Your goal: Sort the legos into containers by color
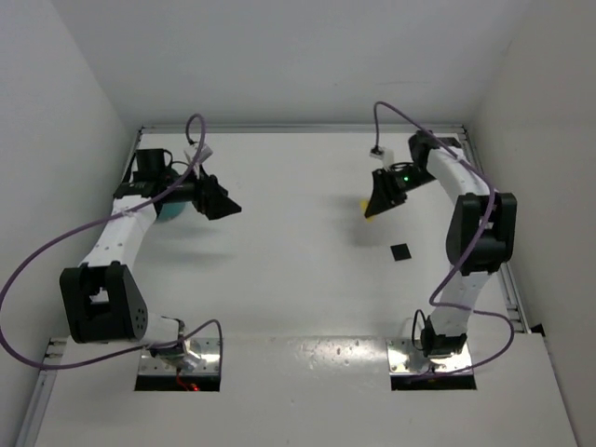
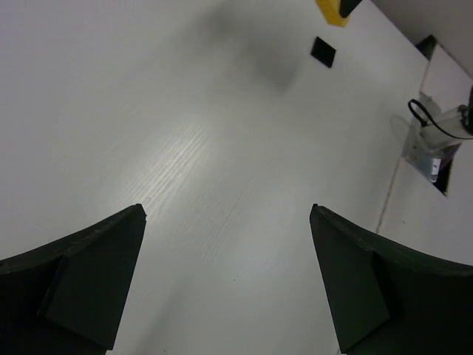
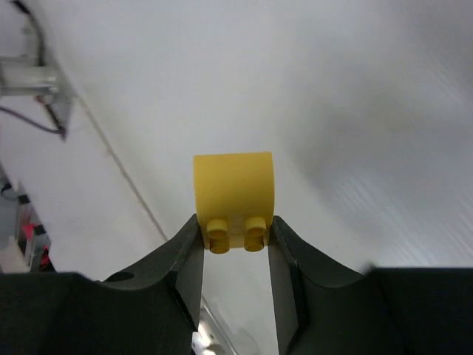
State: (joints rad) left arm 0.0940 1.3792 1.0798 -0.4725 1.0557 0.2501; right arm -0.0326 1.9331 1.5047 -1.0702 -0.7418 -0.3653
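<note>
My right gripper (image 1: 377, 203) is shut on a yellow lego (image 1: 371, 212) and holds it above the table at the back right. In the right wrist view the yellow lego (image 3: 233, 194) sits clamped between the two fingertips, studs toward the camera, at the gripper's (image 3: 235, 225) tip. My left gripper (image 1: 222, 199) is open and empty at the back left, above bare table; its jaws stand wide apart in the left wrist view (image 2: 227, 214). The teal bowl (image 1: 171, 213) shows only as a sliver under the left arm. The yellow lego also shows in the left wrist view (image 2: 332, 10).
A small flat black square (image 1: 399, 252) lies on the table below the right gripper; it also shows in the left wrist view (image 2: 323, 50). White walls close the table at back and sides. No other legos show.
</note>
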